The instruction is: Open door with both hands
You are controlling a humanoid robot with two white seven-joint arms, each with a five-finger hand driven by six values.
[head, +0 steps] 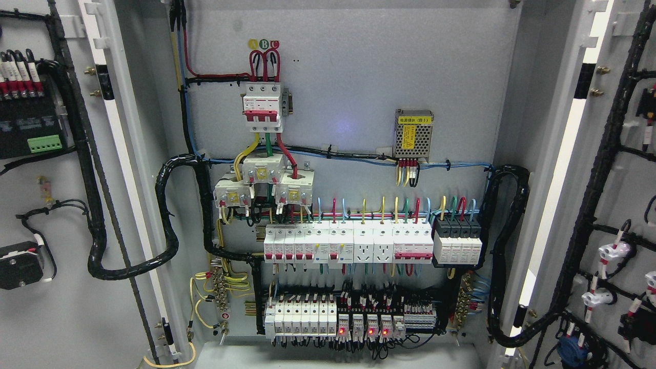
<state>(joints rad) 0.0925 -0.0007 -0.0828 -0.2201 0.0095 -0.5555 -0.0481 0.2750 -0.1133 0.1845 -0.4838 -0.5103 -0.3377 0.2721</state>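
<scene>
Head view, left door, right door swung open

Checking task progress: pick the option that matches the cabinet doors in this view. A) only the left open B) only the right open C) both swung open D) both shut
C: the left door and right door both stand swung outward, exposing the breakers on the back panel.

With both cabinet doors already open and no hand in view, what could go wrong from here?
1. The black cable loom to the left door hangs in a loose loop; a returning hand might snag it.
2. Red indicator lights glow, so the panel seems live; touching wiring could be unsafe.
</scene>
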